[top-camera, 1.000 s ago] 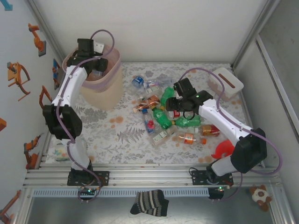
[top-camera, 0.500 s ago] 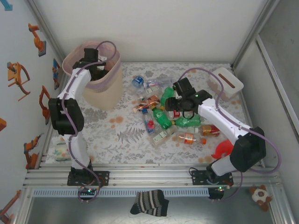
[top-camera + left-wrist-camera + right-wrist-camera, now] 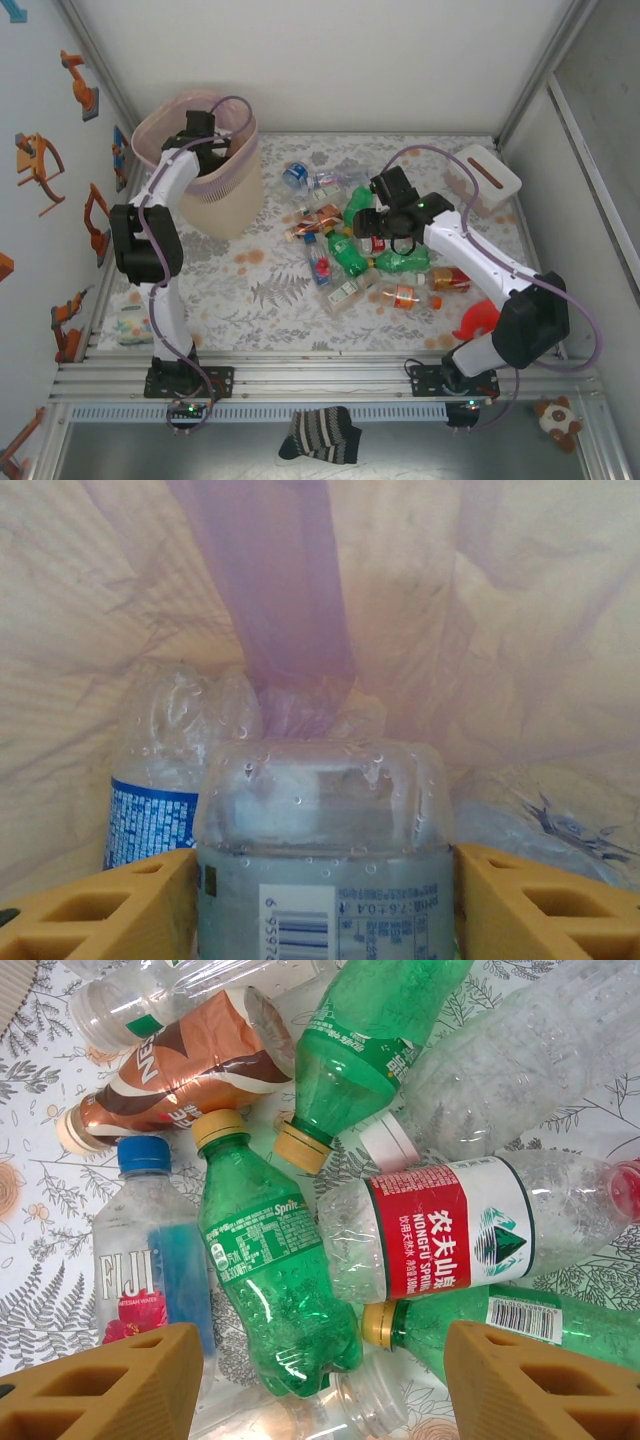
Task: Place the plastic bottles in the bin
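1. Deep in the bin, far left on the table, a clear bottle sits between the fingers of the left gripper — pressed or merely flanked, it cannot be told. If it clings, it could ride back out.
2. Right of centre, the right gripper hovers open and empty over the loose bottles; closing there could pinch two, or squirt a green bottle aside.
3. Hidden: the bin's floor and the clear bottle's lower end — cut off.

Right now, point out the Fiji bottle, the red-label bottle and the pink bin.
Fiji bottle (image 3: pixel 150 1270): right wrist view, on its label.
Red-label bottle (image 3: pixel 420 1230): right wrist view, on the red label.
Pink bin (image 3: pixel 222 200): top external view, on its outer wall.
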`<action>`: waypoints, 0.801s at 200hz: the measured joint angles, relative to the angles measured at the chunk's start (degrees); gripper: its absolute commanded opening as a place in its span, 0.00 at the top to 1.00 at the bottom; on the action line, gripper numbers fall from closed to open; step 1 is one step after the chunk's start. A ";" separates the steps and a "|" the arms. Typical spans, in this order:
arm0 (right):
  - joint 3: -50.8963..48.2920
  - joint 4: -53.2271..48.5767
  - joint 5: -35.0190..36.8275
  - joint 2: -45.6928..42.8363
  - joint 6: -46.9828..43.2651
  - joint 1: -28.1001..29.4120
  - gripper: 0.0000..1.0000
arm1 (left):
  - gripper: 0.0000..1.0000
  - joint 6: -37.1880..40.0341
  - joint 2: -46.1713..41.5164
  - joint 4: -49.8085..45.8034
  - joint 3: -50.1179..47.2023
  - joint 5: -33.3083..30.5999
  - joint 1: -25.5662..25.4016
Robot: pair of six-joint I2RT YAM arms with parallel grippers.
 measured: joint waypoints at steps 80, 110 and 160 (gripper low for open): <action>0.00 -0.04 0.20 0.00 -0.04 0.00 0.35 | 0.26 -1.38 -5.81 -0.83 0.22 1.73 0.04; 0.02 -0.13 -0.07 0.00 -0.22 -0.24 0.35 | 0.26 -2.08 -9.77 -0.79 0.92 2.84 0.04; 1.97 -0.15 -0.70 0.00 -0.61 -2.21 0.35 | 0.26 -2.99 -14.58 -1.73 2.05 4.74 0.04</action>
